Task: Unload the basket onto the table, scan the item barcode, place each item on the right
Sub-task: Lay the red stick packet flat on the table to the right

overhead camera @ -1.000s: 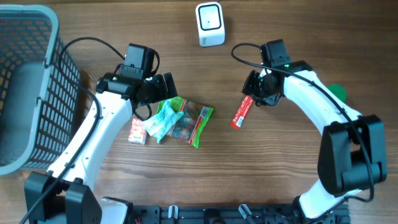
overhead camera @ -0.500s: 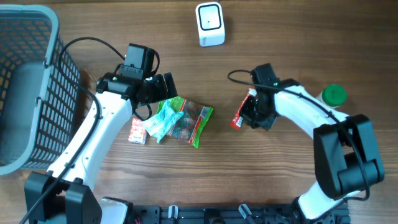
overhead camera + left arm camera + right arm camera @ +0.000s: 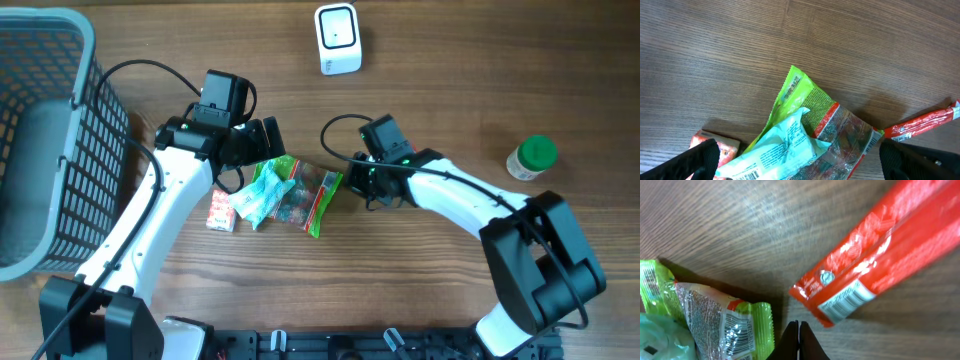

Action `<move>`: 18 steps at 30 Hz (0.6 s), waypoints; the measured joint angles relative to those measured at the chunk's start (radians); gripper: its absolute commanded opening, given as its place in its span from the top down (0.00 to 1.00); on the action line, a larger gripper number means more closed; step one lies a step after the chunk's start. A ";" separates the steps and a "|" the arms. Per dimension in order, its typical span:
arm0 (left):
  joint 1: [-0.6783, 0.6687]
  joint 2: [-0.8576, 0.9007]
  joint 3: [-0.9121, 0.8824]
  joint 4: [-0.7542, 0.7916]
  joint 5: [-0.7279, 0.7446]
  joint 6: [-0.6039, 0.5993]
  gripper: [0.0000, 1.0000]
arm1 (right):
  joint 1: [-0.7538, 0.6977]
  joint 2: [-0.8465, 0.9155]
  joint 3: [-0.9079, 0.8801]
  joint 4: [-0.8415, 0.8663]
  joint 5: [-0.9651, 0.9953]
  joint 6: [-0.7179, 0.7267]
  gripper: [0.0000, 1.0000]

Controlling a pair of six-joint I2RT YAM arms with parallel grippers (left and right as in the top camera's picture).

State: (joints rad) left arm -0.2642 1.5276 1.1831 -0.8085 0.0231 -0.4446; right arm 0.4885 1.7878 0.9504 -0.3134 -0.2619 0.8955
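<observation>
Your right gripper (image 3: 799, 339) is clenched on nothing. Its fingers are pressed together and point at the bare wood in the gap between the red stick pack (image 3: 875, 255) and the green snack bag (image 3: 715, 315). The stick pack lies flat near the middle of the worktop (image 3: 430, 300), just right of the snack pile, with a white printed label showing at one end. Your left gripper (image 3: 256, 150) is spread wide above that pile and holds nothing. The scanner (image 3: 337, 38) stands at the far edge, well apart.
</observation>
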 measured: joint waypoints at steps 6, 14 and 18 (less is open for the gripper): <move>0.000 0.000 0.000 0.000 0.000 0.000 0.00 | -0.135 -0.092 0.022 0.015 0.000 -0.132 0.95; 0.000 0.000 0.000 0.000 0.000 0.000 0.00 | -0.247 -0.060 0.045 0.116 0.094 -0.168 0.95; 0.000 0.000 0.000 0.000 0.000 0.000 0.00 | -0.245 0.032 0.045 0.133 0.114 -0.168 0.96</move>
State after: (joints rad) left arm -0.2642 1.5276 1.1831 -0.8085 0.0231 -0.4450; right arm 0.2432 1.8194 0.9951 -0.1802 -0.1474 0.7273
